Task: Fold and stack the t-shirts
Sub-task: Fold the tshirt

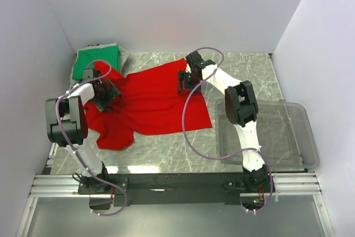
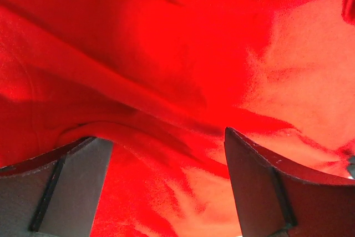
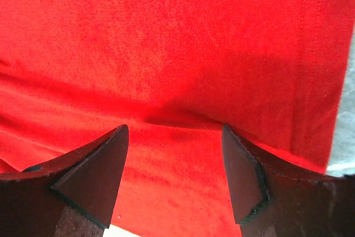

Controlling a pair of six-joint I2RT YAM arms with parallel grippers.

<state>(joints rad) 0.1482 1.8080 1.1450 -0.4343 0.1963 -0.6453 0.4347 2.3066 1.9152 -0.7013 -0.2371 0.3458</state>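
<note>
well, around the work we see a clear plastic bin (image 1: pixel 299 137) on the right side of the marbled desk (image 1: pixel 166 156), with the right arm's elbow hanging above its left part, and white walls (image 1: pixel 166 9) closing the far side and both flanks. a purple cable (image 1: pixel 186 120) from the right arm loops across the near right part of the red t-shirt (image 1: pixel 150 98) in the top view, and the left arm's upper link covers some of that shirt's left edge. the green t-shirt (image 1: pixel 97 59) lies folded in the far left corner against the wall; the red cloth reaches right up beside it, and we cannot tell whether the two overlap. the red t-shirt is spread wide over the middle of the desk, rumpled at its near left end, its near right corner just beside the bin's rim. the left fingers (image 1: pixel 105 94) sit over the shirt's left part; in the left wrist view they stand wide apart with creased red cloth beneath and between them, nothing pinched. the right fingers (image 1: pixel 184 81) are at the shirt's far right edge; in the right wrist view they too are spread, with a low ridge of red cloth running between the tips and a strip of desk showing past the hem on the right.
</note>
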